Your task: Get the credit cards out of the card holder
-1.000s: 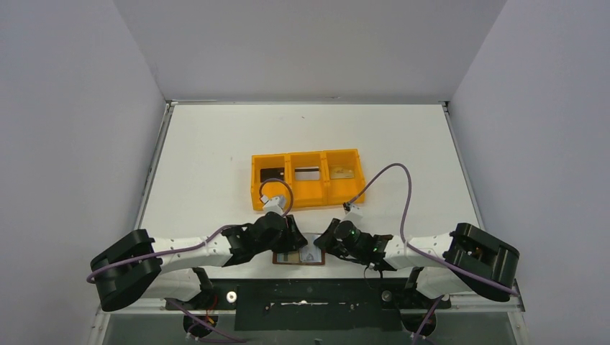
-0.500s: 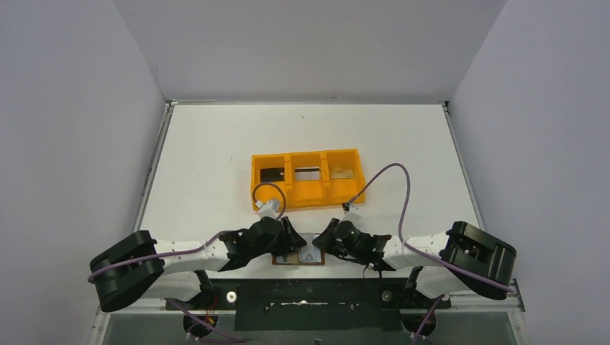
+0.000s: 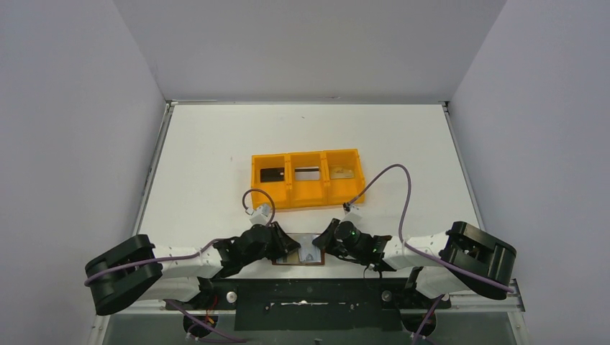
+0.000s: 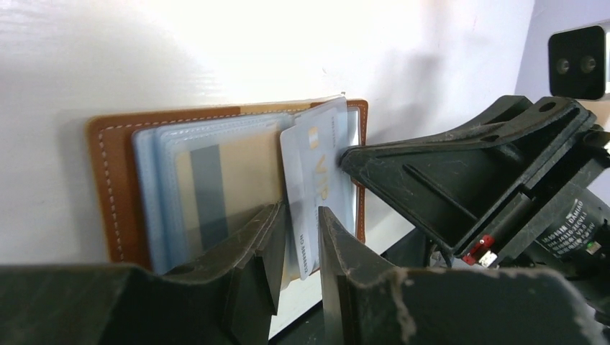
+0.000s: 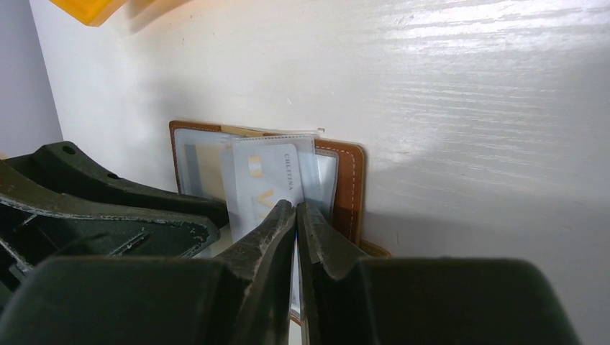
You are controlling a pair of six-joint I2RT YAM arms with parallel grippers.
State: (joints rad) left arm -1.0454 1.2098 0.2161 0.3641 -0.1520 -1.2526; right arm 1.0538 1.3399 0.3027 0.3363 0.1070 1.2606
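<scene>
The card holder (image 4: 119, 187) lies open by the table's near edge (image 3: 301, 259), brown leather with pale blue-grey pockets. A silvery grey card (image 4: 320, 154) sticks out of a pocket, tilted; a tan-gold card (image 4: 230, 172) sits inside a clear pocket. My left gripper (image 4: 300, 213) is nearly closed around the grey card's lower corner, a narrow gap still showing beside the card. My right gripper (image 5: 296, 205) is shut on a thin pale leaf at the card holder's right side, beside the grey card (image 5: 262, 180). In the top view both grippers, left (image 3: 290, 245) and right (image 3: 322, 241), meet over the card holder.
An orange three-compartment tray (image 3: 306, 195) stands mid-table, just beyond the grippers, with a small flat item on each compartment's floor. The table's near edge runs right under the card holder. Grey walls close in the table on three sides.
The left arm has swung down and leftward, and its jaws have narrowed round the grey card. The right arm and the card holder have stayed put.
</scene>
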